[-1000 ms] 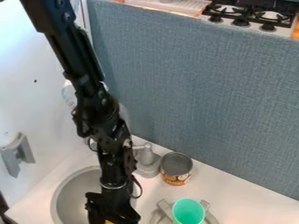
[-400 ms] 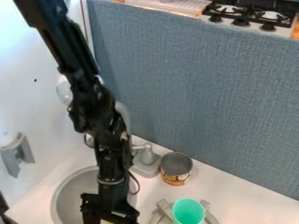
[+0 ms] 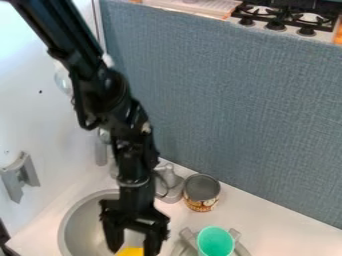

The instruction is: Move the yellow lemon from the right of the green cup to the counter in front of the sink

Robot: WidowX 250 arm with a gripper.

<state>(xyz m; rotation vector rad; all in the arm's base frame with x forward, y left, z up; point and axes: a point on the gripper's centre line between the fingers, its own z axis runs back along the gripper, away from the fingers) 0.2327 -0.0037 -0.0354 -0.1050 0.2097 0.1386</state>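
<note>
A round gray sink (image 3: 75, 231) sits beneath the black robot gripper (image 3: 135, 239), a yellow object (image 3: 131, 252) showing low in the basin area between the pincer's two fingers, which stand apart. The object appears to lie in the sink, though contact with the fingers cannot be made out. To the right, an open tin can (image 3: 202, 192) with an orange-patterned label shows its gray inside, near the gray faucet (image 3: 171, 184). Closer to the camera, a green cup (image 3: 216, 242), its mouth facing up, stands among gray curved pieces (image 3: 184, 246) partly hidden by it.

The bottom edge of the view cuts off the sink, cup and yellow object; the arm covers part of the basin and faucet. The white counter (image 3: 270, 220) meets a blue-gray fabric panel (image 3: 234, 105), with a stove (image 3: 284, 19) beyond. A gray bracket (image 3: 20, 176) is on the white wall (image 3: 40, 120) at left.
</note>
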